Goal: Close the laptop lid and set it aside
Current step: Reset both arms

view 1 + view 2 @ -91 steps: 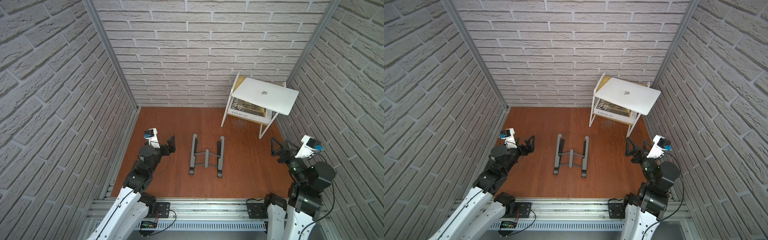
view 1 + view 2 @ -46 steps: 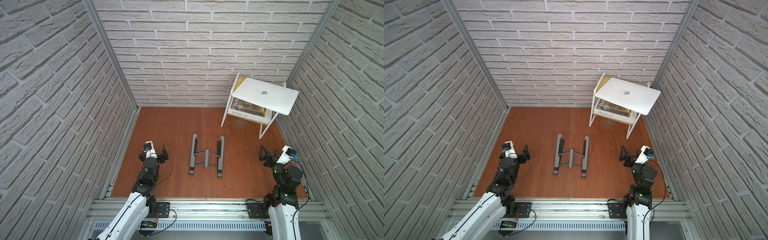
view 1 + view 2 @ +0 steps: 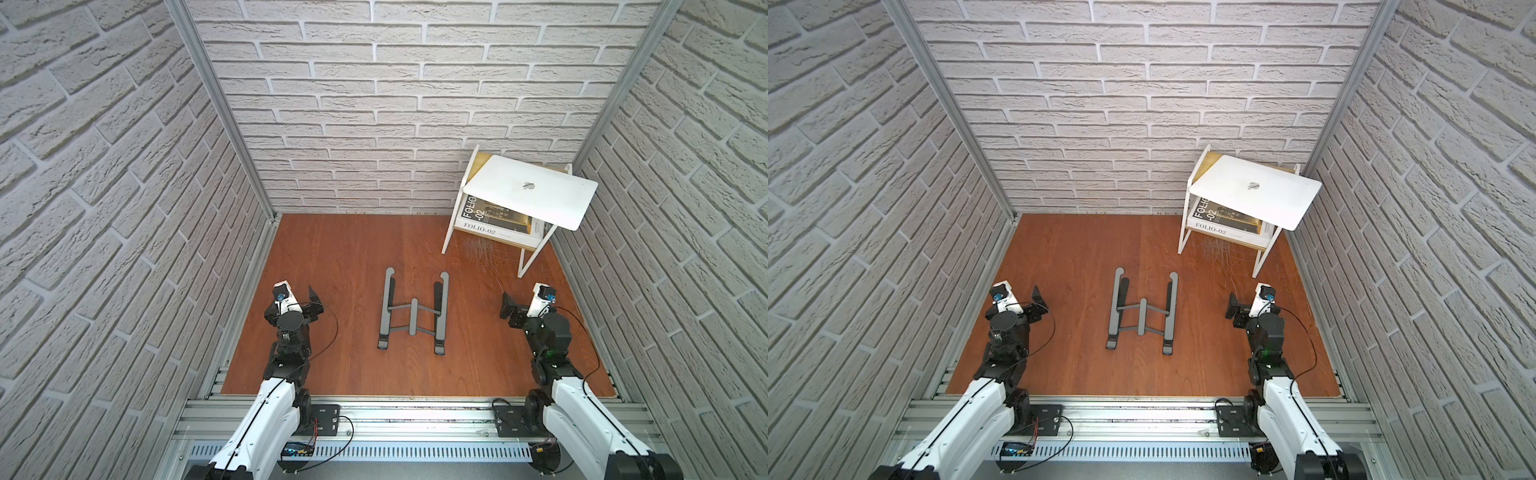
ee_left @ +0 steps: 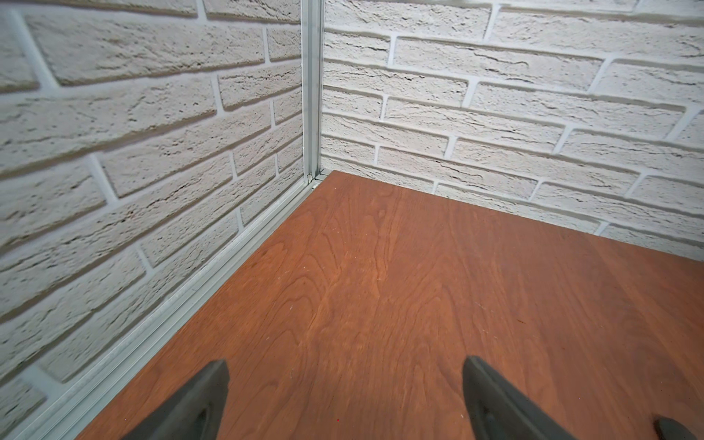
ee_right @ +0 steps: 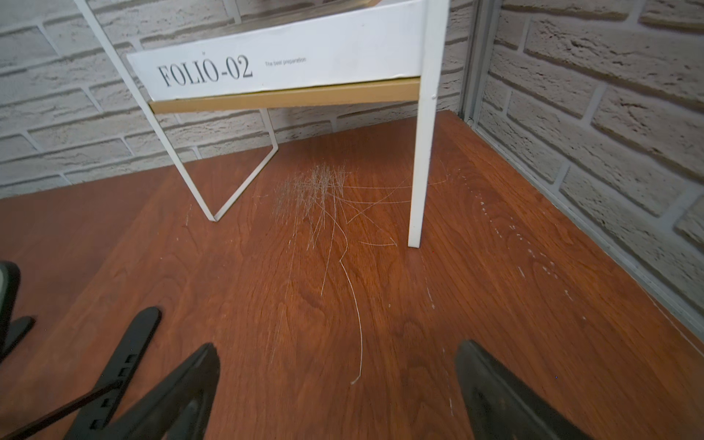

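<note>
1. The laptop lies closed on top of the white rack at the far right corner of the wooden surface.
2. The laptop lid faces up, logo visible.
3. The left gripper is spread wide and empty, near the surface's left edge.
4. The right gripper is spread wide and empty, near the right edge, facing the rack's legs.
5. The folding stand lies at the centre.

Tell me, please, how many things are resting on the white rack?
2. The closed laptop lies on top of the rack; the FOLIO-02 book lies on the shelf beneath it. The laptop covers part of that shelf, so something more may be hidden.
</note>
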